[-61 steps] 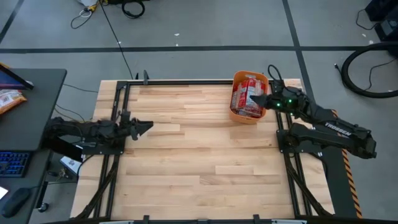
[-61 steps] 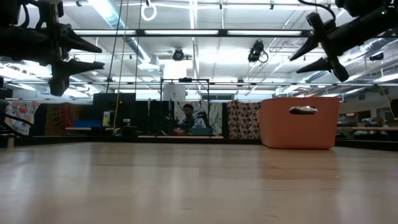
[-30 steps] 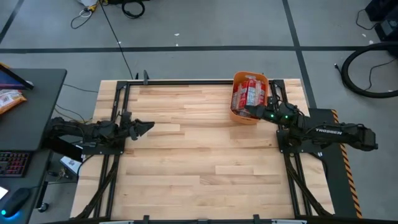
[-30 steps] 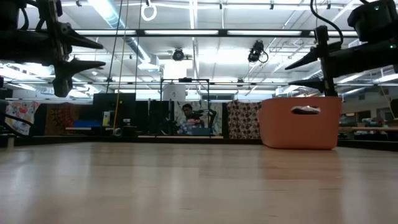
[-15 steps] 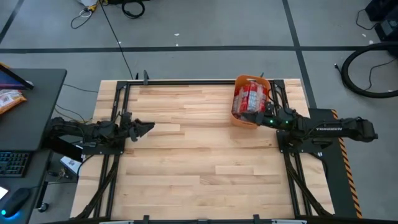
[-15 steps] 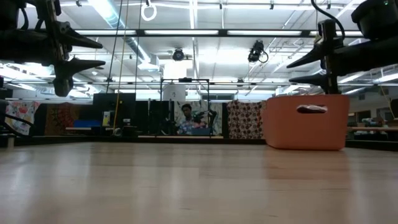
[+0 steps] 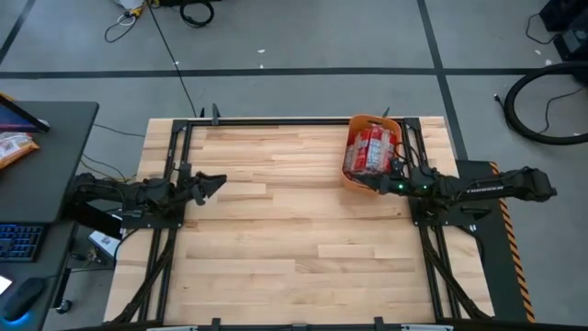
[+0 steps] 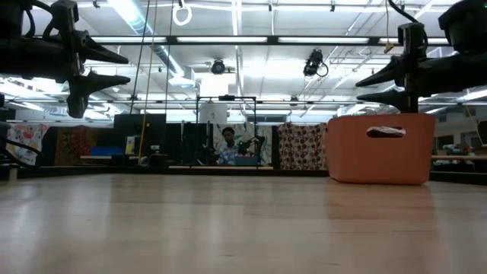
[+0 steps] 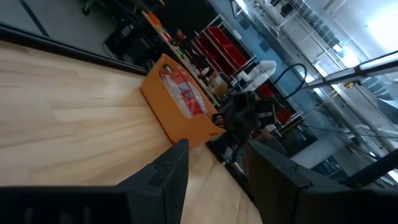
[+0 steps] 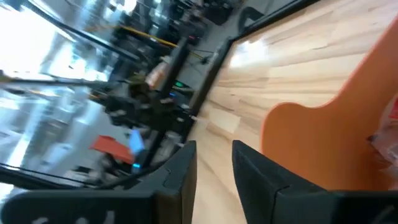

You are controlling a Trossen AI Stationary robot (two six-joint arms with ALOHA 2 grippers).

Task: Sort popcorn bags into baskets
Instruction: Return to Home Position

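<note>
The orange basket [image 7: 372, 117] stands at the far right of the wooden table [image 7: 276, 230], filled with red popcorn bags [image 7: 371, 147]. The right gripper [image 7: 358, 181] hangs at the basket's near end, level and a little above its rim. Its fingers are parted and hold nothing, and from above it is hard to say whether they touch the wall. The left gripper [image 7: 219, 182] hovers over the table's left edge, well apart from the basket, likewise spread and empty.
</note>
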